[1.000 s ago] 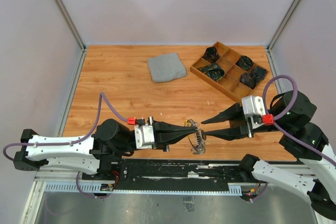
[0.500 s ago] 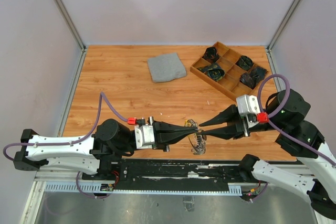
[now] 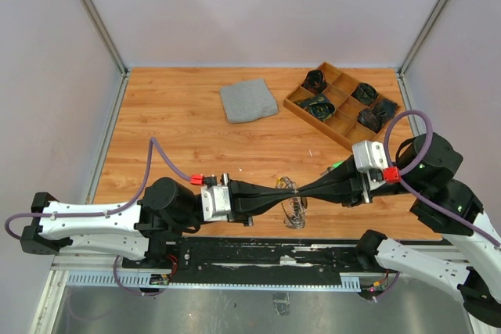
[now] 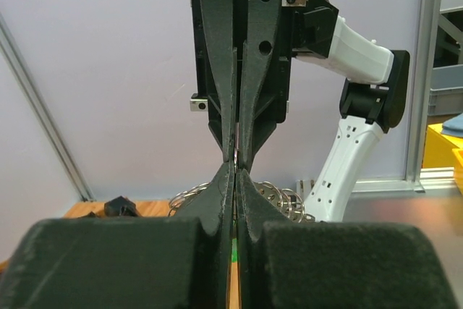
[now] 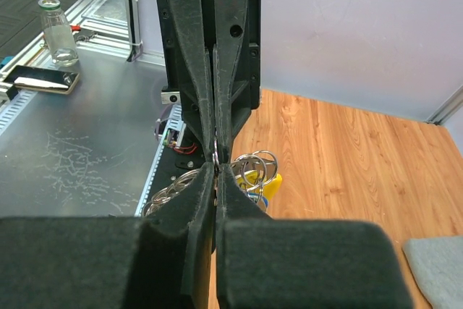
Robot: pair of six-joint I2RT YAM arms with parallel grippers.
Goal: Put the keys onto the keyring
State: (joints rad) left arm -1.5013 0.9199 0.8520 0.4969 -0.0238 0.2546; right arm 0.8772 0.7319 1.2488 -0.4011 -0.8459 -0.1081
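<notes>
With left pincer and right pincer both clamped tip-to-tip on keyring, open left pincer to let go, leaving keyring in right pincer.

We are seeing a folded grey cloth lying on the wooden table, near a compartmented wooden tray that is holding dark bundles.

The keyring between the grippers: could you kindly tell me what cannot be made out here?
Top external: what the left gripper and right gripper pinch; their meeting tips cover it.
Left wrist: most of the keyring, behind the shut fingers.
Right wrist: the yellow key, part hidden by fingers; other keys unseen.
</notes>
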